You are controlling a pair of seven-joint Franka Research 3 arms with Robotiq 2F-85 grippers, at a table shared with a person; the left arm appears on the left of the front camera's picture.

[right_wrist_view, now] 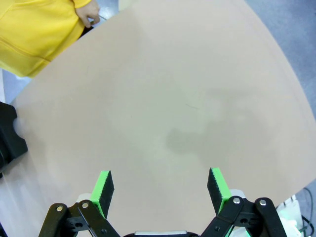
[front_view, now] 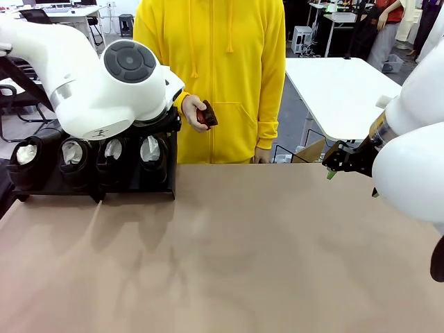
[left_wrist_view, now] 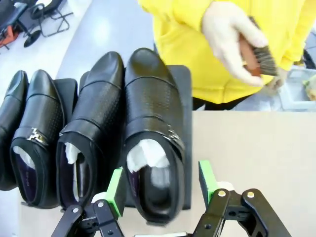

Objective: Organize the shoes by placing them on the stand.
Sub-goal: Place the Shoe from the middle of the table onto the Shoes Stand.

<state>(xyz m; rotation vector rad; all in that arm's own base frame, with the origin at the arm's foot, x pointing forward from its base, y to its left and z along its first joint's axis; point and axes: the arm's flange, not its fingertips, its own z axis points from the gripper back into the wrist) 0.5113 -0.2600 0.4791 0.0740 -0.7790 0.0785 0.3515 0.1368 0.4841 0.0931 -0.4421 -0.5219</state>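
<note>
The left gripper (left_wrist_view: 160,185) stands spread around the heel of the rightmost shoe (left_wrist_view: 153,143), green pads clear of its sides. All four shoes (front_view: 90,163) sit in a row on the stand (left_wrist_view: 183,89). The right gripper (right_wrist_view: 160,190) hangs wide open over bare table (right_wrist_view: 197,89), gripping nothing

We see a light brown table (front_view: 229,257) in the front. Behind it, on the right, there is a white table (front_view: 340,94) on a grey floor (front_view: 295,132). On the far left stands a black office chair (front_view: 31,15) beside a pale desk (front_view: 73,11), and a small stool (front_view: 125,23) is near them. The light is bright and even.
</note>
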